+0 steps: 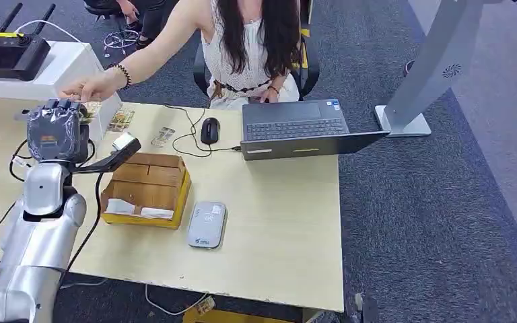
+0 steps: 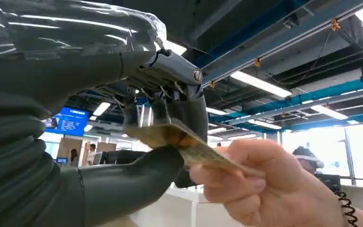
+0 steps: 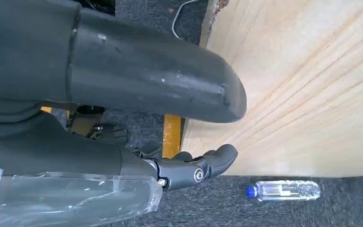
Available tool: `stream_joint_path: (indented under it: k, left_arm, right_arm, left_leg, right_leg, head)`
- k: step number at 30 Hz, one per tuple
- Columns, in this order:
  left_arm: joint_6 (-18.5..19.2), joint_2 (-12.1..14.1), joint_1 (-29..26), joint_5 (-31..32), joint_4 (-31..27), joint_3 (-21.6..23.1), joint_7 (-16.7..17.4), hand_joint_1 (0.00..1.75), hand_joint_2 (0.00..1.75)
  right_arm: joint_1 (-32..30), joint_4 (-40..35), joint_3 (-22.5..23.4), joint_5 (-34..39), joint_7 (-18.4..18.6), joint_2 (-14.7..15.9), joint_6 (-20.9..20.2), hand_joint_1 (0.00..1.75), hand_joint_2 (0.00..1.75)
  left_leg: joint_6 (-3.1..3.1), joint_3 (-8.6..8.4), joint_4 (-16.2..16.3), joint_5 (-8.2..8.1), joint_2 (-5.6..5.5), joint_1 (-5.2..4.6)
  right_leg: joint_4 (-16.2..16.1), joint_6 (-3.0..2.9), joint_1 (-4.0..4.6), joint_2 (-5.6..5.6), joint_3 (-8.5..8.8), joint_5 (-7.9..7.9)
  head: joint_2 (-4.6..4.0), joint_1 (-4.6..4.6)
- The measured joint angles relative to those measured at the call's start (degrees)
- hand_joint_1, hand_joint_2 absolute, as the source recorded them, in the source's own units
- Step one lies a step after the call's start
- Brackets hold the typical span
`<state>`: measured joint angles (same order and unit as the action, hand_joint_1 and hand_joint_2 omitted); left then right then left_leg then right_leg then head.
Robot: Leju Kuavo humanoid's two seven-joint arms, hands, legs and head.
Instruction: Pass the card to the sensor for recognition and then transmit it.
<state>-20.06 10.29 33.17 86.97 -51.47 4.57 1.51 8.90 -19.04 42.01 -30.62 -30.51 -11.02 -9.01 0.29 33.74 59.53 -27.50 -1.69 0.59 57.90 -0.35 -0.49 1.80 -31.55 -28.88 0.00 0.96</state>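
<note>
My left hand [image 1: 57, 128] is raised over the table's far left and pinches a brownish card [image 2: 189, 146] between thumb and fingers. A seated person's hand [image 2: 260, 189] grips the card's other end, reaching in from across the table [image 1: 87, 87]. The card [image 1: 91, 111] peeks out just past my hand in the head view. The grey-white sensor pad [image 1: 207, 225] lies flat on the table, right of an open cardboard box [image 1: 147, 190] with white paper in it. My right hand [image 3: 170, 94] hangs beside the table's edge with nothing in it, its fingers [image 3: 212, 163] apart from the thumb.
A laptop [image 1: 296, 128] and a black mouse [image 1: 209, 130] sit in front of the person. Loose cards [image 1: 121, 120] lie near a white box carrying a black antenna device [image 1: 10, 50]. A grey stand [image 1: 431, 67] rises at the right. A water bottle [image 3: 283, 190] lies on the carpet.
</note>
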Motion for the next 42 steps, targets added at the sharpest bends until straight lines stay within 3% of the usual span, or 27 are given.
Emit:
stream_joint_path:
  k: [11, 32, 37, 42]
  left_arm:
    - [1.55, 0.33, -0.41, -0.85, 0.00, 0.00, -0.55, 1.75, 1.75]
    - [0.90, -0.26, -3.33, -2.12, -1.95, 0.00, -2.84, 1.75, 1.75]
    - [0.02, -3.24, -5.74, -1.09, -6.23, 1.73, -4.68, 1.75, 1.75]
    - [0.57, -7.46, -8.40, 0.68, -11.50, 7.24, -4.57, 1.75, 1.75]
  right_arm:
    - [-0.08, 0.00, -1.16, 1.35, 0.00, 0.02, 0.20, 0.00, 0.00]
    - [-0.17, 0.00, -4.07, 4.42, 0.33, 0.00, 1.03, 0.00, 0.00]
    - [-0.16, 0.00, -4.90, 5.27, 0.50, 0.00, 1.25, 0.00, 0.00]
    - [-0.17, -0.02, -5.84, 6.16, 0.68, -0.09, 1.86, 0.00, 0.00]
  left_leg:
    - [0.00, 0.00, 0.00, 0.00, 0.00, 0.00]
    - [0.00, -0.01, 0.01, 0.00, 0.00, 0.00]
    - [0.00, 0.02, 0.03, 0.00, -0.06, -0.01]
    - [0.01, 0.04, 0.05, -0.01, -0.04, -0.05]
  right_leg:
    - [0.00, 0.00, 0.00, 0.00, 0.00, 0.00]
    - [0.00, 0.00, 0.00, 0.01, -0.01, 0.00]
    - [-0.03, 0.00, -0.01, -0.05, 0.00, 0.00]
    - [-0.07, 0.06, -0.05, -0.04, 0.00, 0.03]
  head:
    - [0.00, 0.00]
    - [0.00, 0.00]
    - [0.00, 0.02]
    - [0.00, 0.00]
